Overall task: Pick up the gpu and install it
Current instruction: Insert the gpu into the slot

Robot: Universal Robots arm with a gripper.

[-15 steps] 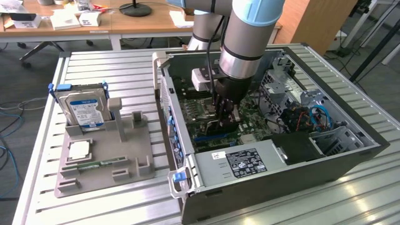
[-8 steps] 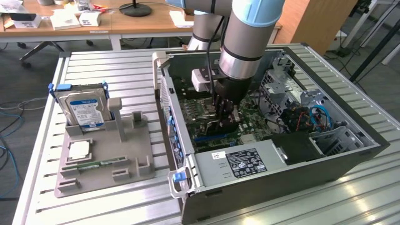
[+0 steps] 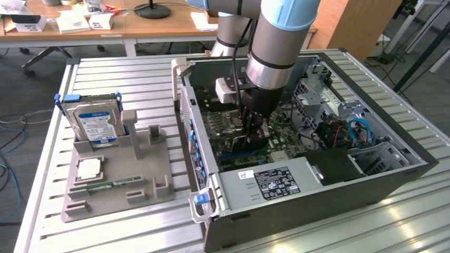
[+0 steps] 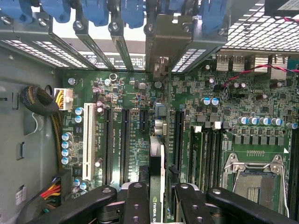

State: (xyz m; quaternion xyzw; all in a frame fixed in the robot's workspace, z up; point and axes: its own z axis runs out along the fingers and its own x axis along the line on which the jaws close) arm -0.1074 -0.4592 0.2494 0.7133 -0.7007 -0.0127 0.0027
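Observation:
My gripper [image 3: 254,125] reaches down into the open computer case [image 3: 365,184], over the green motherboard [image 3: 281,134]. It is shut on the gpu [image 3: 250,142], a thin dark card held on edge. In the wrist view the gpu [image 4: 156,163] runs edge-on between my black fingers [image 4: 135,205]. Its pale metal end bracket [image 4: 161,44] stands at the case's rear slot openings. The card lies in line with the gap between two long black expansion slots [image 4: 125,140], close above the board. Whether it touches a slot is hidden.
Blue retention clips [image 4: 96,11] line the case's rear wall. An empty CPU socket [image 4: 254,179] and memory slots [image 4: 208,154] lie beside the card. Outside the case a grey holder [image 3: 119,174] carries a hard drive [image 3: 97,124], a CPU chip [image 3: 88,168] and a memory stick [image 3: 105,185].

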